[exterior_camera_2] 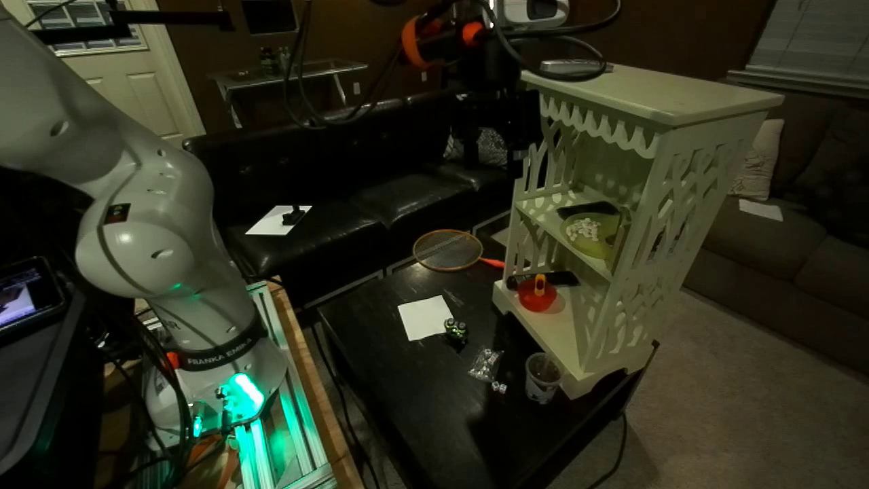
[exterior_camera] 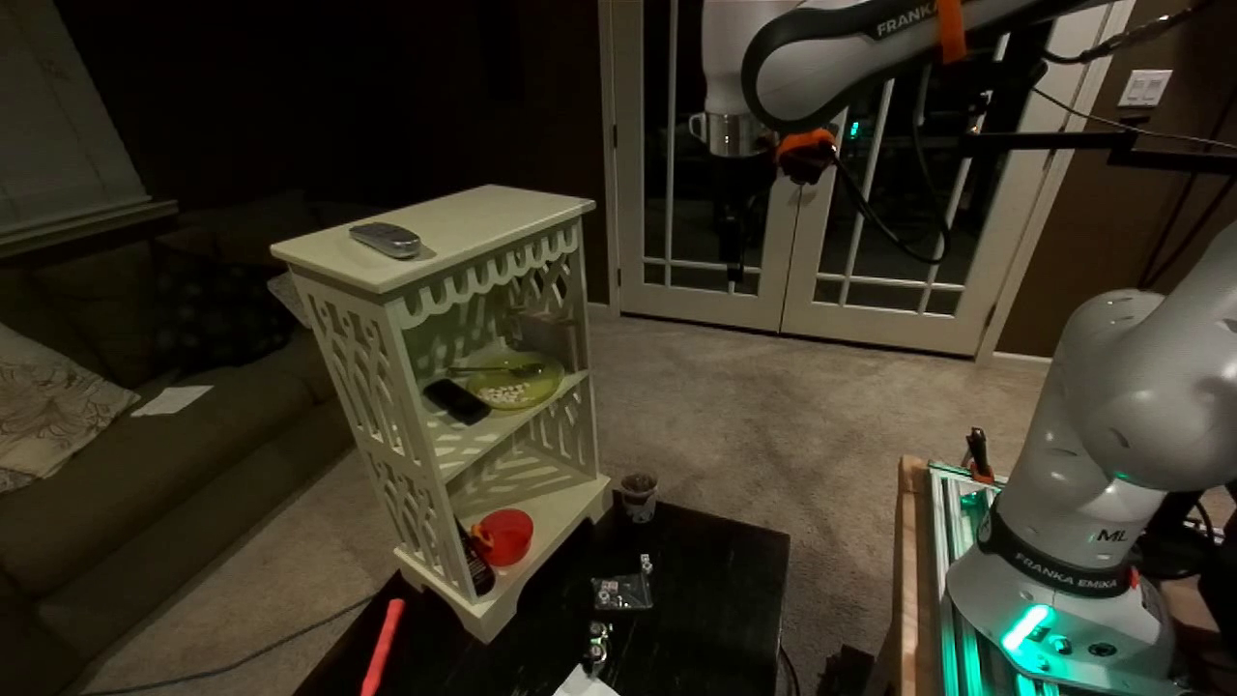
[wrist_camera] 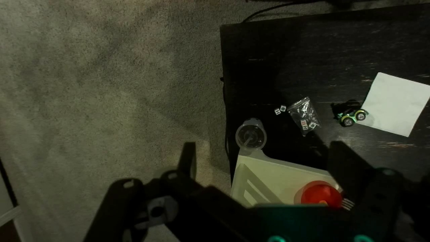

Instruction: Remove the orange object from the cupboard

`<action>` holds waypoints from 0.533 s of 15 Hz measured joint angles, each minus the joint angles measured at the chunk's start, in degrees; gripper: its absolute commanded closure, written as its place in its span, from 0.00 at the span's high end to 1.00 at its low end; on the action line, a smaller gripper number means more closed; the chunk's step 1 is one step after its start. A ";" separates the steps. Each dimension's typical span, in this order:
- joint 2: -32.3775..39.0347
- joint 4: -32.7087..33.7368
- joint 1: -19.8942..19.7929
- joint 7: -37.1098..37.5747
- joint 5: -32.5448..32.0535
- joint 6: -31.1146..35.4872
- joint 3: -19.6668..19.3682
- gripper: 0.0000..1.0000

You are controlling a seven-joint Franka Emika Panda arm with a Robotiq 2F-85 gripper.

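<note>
Below the gripper (wrist_camera: pixel 263 151), its jaws spread, the red-orange object (exterior_camera: pixel 509 536) sits on the bottom shelf (exterior_camera: pixel 546 488) of the cupboard (exterior_camera: pixel 474 217)

Dimly lit, green glare from the Franka base (exterior_camera: pixel 1092 609), latticed shadows inside the cupboard (exterior_camera: pixel 471 443), Robotiq fingers (wrist_camera: pixel 347 166) blurred (nearly black)

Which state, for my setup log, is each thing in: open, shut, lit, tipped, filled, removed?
Gripper: open
Cupboard: upright, open-fronted
Orange object: in cupboard, not removed
Cup: upright, contents unclear
Plastic bag: cubes inside, seal unclear
Toy car: apparently on its side
Plate: holding white pieces
Phone: lying flat, unlit
Glass doors: shut
Base light: lit green
Screen: lit
</note>
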 measured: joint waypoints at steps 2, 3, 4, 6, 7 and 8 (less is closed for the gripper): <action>0.03 0.00 0.14 0.84 0.56 0.00 -0.14 1.00; 0.26 0.00 0.19 2.87 1.90 0.00 -0.25 1.00; 0.96 -0.04 0.25 5.03 3.66 0.04 -0.28 1.00; 3.76 -0.62 0.51 9.73 7.38 1.68 -0.24 1.00; 5.61 -1.31 0.76 12.31 9.22 3.40 -0.10 1.00; 7.67 -2.21 1.13 15.18 11.10 5.41 0.20 1.00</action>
